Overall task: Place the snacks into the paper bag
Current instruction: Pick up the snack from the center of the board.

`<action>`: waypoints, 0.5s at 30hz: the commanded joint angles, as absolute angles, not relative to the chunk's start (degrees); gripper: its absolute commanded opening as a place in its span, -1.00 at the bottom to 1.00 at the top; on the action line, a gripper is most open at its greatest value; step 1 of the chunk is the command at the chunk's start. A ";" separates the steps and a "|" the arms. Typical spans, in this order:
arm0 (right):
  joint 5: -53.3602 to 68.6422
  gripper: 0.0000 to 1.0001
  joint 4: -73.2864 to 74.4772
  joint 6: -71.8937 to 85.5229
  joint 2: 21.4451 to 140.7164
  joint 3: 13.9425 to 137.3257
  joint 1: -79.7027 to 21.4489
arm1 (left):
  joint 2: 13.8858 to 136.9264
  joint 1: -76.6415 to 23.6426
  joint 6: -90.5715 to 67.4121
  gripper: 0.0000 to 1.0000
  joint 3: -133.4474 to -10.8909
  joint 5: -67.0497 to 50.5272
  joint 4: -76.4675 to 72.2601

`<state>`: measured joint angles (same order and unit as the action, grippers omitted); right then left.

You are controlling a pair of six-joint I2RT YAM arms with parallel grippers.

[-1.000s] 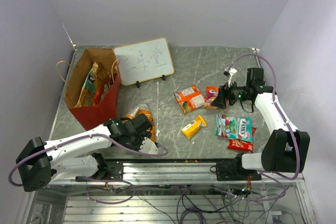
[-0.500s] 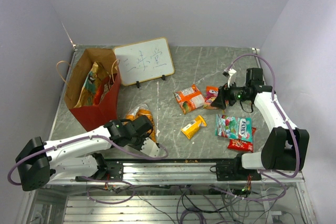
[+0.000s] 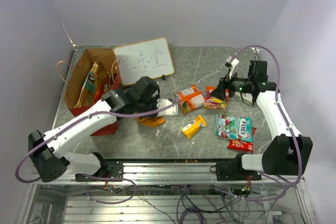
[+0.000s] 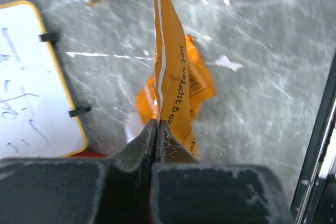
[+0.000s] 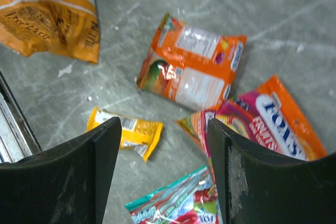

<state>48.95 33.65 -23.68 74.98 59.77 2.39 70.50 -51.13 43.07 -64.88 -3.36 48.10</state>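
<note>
Orange chip bag [image 4: 176,77] hangs pinched by its sealed top edge in the clenched jaws of the left gripper [image 4: 156,129]. It is just right of the paper bag [image 3: 79,77]; whether its lower end touches the table [image 3: 205,66] cannot be told. The paper bag stands open-mouthed at the table's left edge, close to the wall, with packets already showing inside. The whiteboard [image 3: 144,61] props beside it, its lower left corner just by the bag's rim. Bare marble lies behind and to the right of the board. The right gripper [image 5: 161,123] hovers with jaws spread and empty over the loose snacks: an orange packet [image 5: 191,61], a yellow pack [image 5: 126,132] and a pink-orange packet [image 5: 262,124]. The teal-white candy bag [image 3: 234,127] overlaps a red pack [image 3: 240,144] toward the near right edge.
</note>
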 commanded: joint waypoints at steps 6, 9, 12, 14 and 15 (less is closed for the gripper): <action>56.82 0.39 32.01 -27.89 73.96 68.65 -7.28 | 80.14 -45.91 31.93 -0.86 -91.08 -12.48 56.38; 56.07 0.47 29.91 -27.68 74.11 69.71 -12.15 | 81.84 -45.88 31.13 -0.86 -94.54 -11.67 55.96; 54.79 0.54 28.26 -27.27 75.49 71.39 -15.84 | 81.65 -45.88 33.07 -0.86 -95.80 -13.01 55.34; 53.62 0.57 28.21 -27.75 76.96 73.10 -17.59 | 80.60 -45.88 35.23 -0.86 -95.30 -14.53 54.27; 53.31 0.59 28.18 -27.80 77.71 74.07 -18.20 | 79.88 -45.88 36.41 -0.86 -94.69 -15.72 53.63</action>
